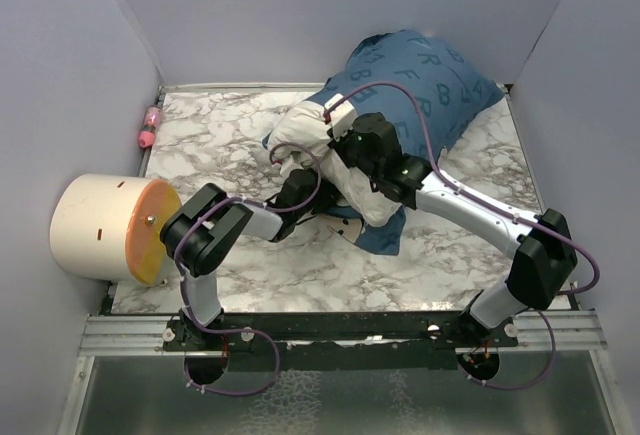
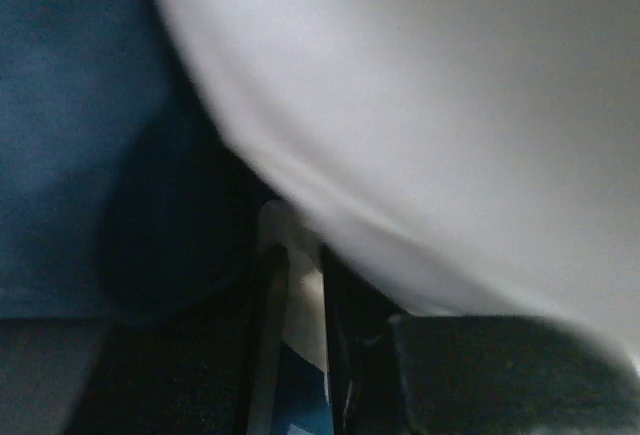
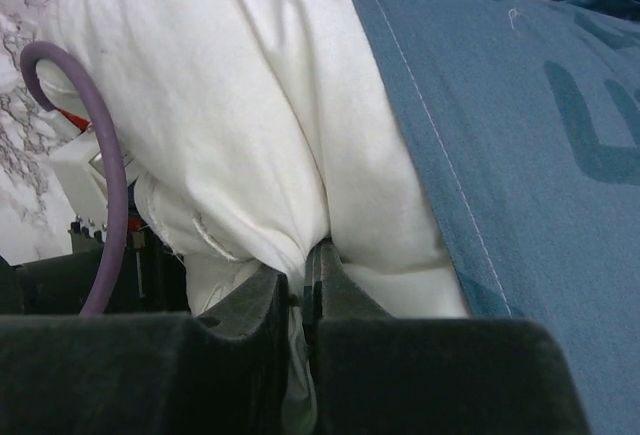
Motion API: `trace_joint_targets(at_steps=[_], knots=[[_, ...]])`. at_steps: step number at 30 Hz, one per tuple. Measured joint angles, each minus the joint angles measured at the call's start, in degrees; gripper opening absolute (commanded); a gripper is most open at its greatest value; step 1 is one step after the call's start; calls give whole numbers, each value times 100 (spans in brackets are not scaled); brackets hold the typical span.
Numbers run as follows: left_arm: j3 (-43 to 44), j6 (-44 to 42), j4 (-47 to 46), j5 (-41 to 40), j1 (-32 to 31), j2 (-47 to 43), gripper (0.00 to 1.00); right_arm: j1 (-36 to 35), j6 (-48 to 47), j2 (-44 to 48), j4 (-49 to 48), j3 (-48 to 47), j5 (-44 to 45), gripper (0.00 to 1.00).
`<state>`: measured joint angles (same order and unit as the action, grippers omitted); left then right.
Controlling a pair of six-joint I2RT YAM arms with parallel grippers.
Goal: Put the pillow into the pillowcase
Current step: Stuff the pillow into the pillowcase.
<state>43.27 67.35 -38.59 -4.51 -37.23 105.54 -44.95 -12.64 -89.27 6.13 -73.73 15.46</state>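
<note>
Position of work: the pillow (image 1: 305,130) is lying at the far middle of the marble table (image 1: 210,145). Its far part is sitting inside the blue pillowcase (image 1: 430,80), and its white near end is sticking out toward the arms. The covered end is leaning up against the back wall.

Right gripper (image 3: 308,267): it is reaching over the bare end of the pillow. Its jaws are clenching a fold of white pillow fabric just beside the stitched hem of the pillowcase.

Left gripper (image 2: 298,300): it is pressing in low at the near end of the pillow. Its wrist view is coming out blurred. A strip of pale and blue cloth is showing in the narrow gap between its jaws, but I cannot tell whether they are gripping it.

Other items: a cream cylinder (image 1: 100,220) with an orange face is sitting at the table's left edge. A small pink bottle (image 1: 150,127) is lying by the left wall.
</note>
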Motion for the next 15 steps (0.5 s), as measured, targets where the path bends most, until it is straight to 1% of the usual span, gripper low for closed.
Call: trace_joint_targets(at_steps=[2, 4, 9, 15], knots=[[-98, 33, -24, -44, -2, 39, 21, 15, 28, 4, 9, 0, -2, 1], [-177, 44, -26, -92, -2, 59, 23, 20, 42, 7, 13, 0, -9, 1], [-142, -22, -28, -114, -2, 127, 42, 31, 59, 35, 33, 0, -42, 1], [20, 39, -299, -116, -2, 382, 50, 39, 90, 90, 33, 0, -103, 1]])
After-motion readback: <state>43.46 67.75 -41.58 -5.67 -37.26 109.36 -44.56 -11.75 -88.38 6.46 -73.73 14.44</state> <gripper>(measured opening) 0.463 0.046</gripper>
